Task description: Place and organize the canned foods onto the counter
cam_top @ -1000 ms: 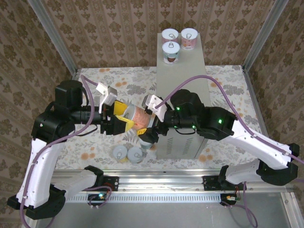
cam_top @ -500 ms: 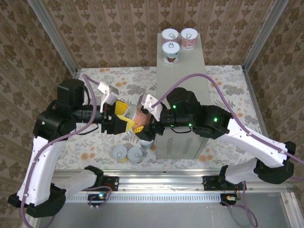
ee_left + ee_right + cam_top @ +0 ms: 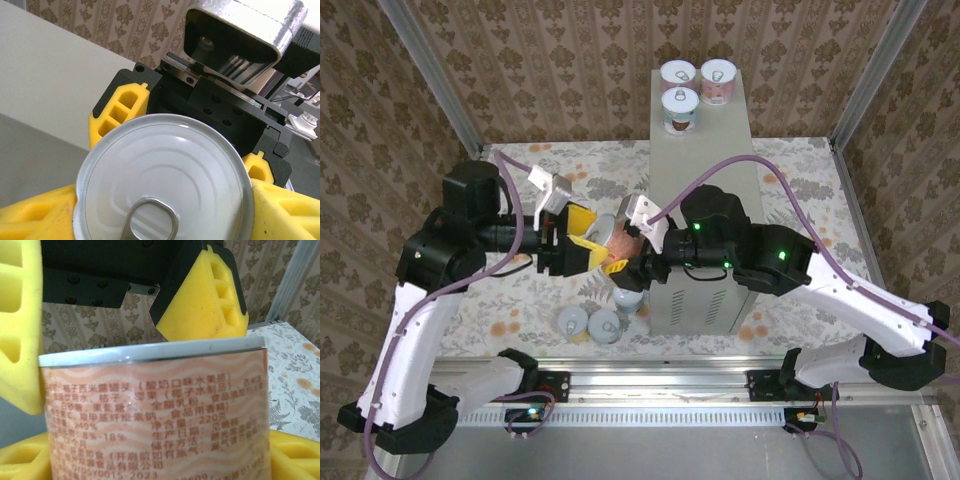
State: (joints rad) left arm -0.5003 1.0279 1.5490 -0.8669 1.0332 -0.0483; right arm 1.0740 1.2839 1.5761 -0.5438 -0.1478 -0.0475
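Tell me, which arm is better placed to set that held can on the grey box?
Right. Both hold the can, but the right gripper comes from an arm lying across the counter, whose far end holds three cans; the left gripper sits out over the floral surface.

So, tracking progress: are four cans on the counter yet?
No, three cans stand at the far end of the counter.

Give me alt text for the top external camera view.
Left gripper and right gripper both clasp one pink-labelled can beside the grey counter. Three cans stand at the counter's far end; more cans sit on the floral floor.
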